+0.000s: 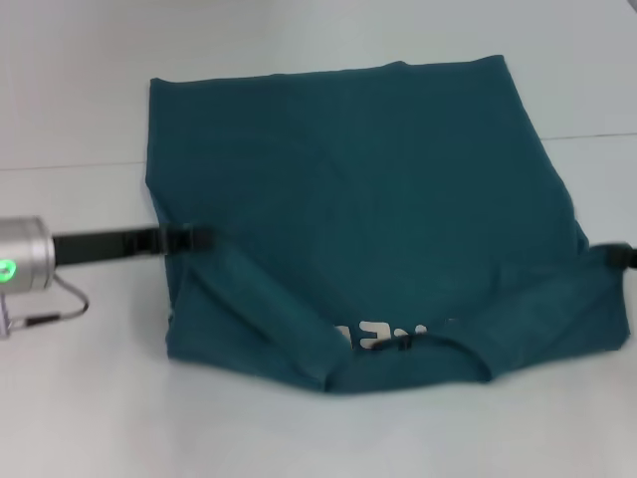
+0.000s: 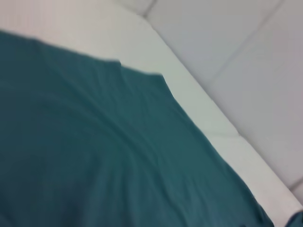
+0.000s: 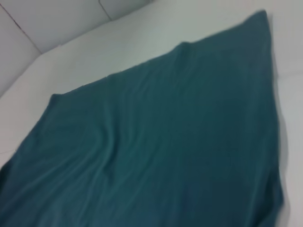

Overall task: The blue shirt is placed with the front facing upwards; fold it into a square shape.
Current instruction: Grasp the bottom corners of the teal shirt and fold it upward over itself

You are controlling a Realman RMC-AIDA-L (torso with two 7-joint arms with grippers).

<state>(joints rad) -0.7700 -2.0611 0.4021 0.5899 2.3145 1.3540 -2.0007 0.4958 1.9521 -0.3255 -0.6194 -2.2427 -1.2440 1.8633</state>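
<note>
Blue shirt (image 1: 368, 209) lies on the white table (image 1: 90, 418), partly folded, its front part held up by a gripper at each side edge.

The left gripper (image 1: 194, 239) reaches in from the left and its dark fingers meet the shirt's left edge about halfway down — they are clamped on the cloth. The right gripper (image 1: 622, 256) shows only as a dark tip at the shirt's right edge, also clamped on the cloth. Near the front edge, two flaps are folded inward — cream letters (image 1: 383, 336) show between them. Both wrist views show only plain teal cloth and table.
</note>
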